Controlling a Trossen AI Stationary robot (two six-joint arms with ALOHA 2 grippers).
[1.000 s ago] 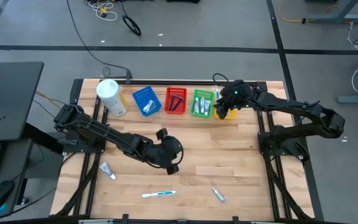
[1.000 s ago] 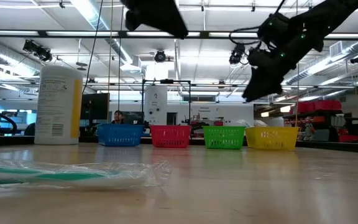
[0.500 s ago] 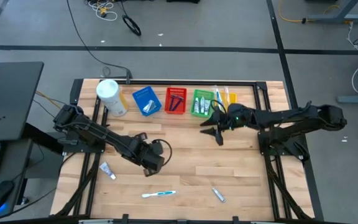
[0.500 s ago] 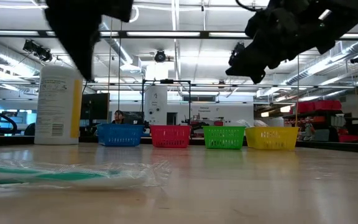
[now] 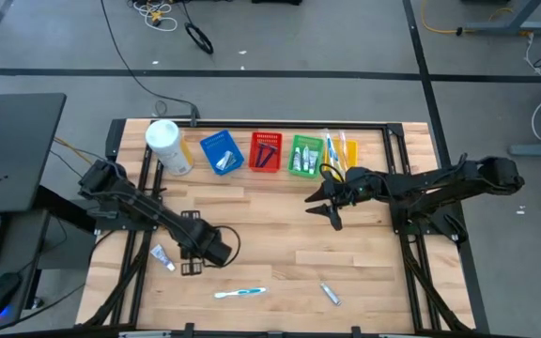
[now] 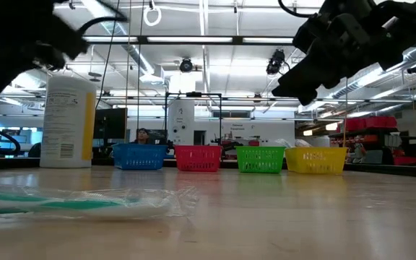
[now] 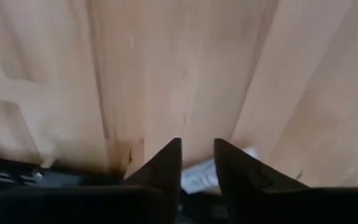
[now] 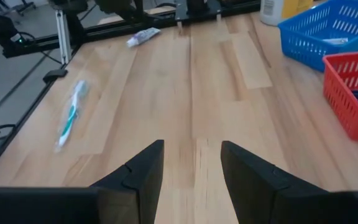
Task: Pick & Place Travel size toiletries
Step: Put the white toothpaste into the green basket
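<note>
Three loose toiletries lie flat on the wooden table: a small white tube (image 5: pixel 162 256) near the left edge, a wrapped white-teal toothbrush (image 5: pixel 240 294) near the front edge, and a second small tube (image 5: pixel 330 294) to its right. My left gripper (image 5: pixel 189 268) points steeply down just right of the left tube, fingers slightly open (image 7: pixel 197 146); that tube (image 7: pixel 196 177) shows past them. My right gripper (image 5: pixel 325 212) hangs open over the table's middle right with nothing between its fingers (image 8: pixel 191 146).
Along the far edge stand a white canister (image 5: pixel 169 145) and four baskets: blue (image 5: pixel 221 152), red (image 5: pixel 266 152) with dark razors, green (image 5: pixel 305 155) with tubes, yellow (image 5: pixel 346 150) with toothbrushes. Bare wood lies between the two grippers.
My left gripper has gone from the table's middle toward the left and near edges, sinking and tipping to point down beside the left tube. My right gripper has swung from above the yellow basket toward the table's middle. No toiletry has moved.
</note>
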